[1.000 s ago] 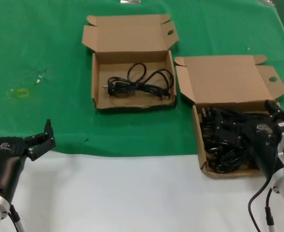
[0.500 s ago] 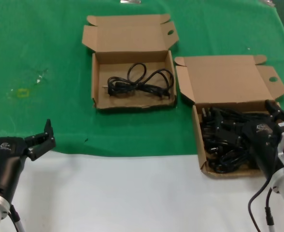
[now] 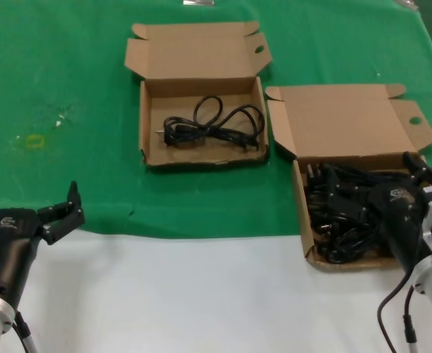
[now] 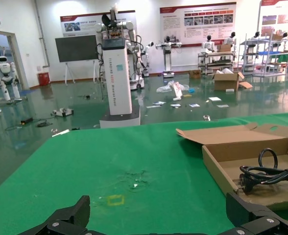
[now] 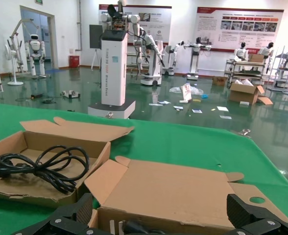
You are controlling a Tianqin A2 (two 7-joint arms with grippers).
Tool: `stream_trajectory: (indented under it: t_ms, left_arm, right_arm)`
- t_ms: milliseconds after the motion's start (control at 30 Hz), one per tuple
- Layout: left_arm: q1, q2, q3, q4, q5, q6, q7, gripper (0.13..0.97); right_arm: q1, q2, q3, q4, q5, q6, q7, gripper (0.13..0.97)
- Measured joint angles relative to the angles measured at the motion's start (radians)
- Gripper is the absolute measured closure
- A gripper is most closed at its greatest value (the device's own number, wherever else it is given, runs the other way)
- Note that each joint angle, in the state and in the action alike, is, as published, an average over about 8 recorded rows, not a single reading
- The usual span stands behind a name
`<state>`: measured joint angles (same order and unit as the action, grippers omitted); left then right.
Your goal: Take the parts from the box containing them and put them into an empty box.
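The right gripper sat at the lower right of the head view, above the squarish box that held a dense tangle of black power cords. Its fingers were spread wide, one at each lower corner of the right wrist view; nothing was seen clamped between them. That box stood at the right of the green surface, lid folded back toward the top of the frame, its near edge reaching over the white strip along the bottom.

The other box lay at the upper centre, just left of the first, lid open, with a single looped cord resting on its floor.

The left gripper hung at the lower left of the head view, over the edge where green met white, well apart from both boxes, fingers splayed wide and empty.
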<state>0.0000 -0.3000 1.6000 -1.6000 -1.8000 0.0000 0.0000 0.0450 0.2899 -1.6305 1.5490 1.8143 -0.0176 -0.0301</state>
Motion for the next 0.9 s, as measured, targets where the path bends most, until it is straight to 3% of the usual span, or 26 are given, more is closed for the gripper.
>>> stream_trajectory:
  t_ms: [900]
  left_arm:
    - [0.0,0.0,0.0,0.0,0.0,0.0,0.0,0.132]
  right_arm:
    - [0.0,0.0,0.0,0.0,0.0,0.0,0.0,0.129]
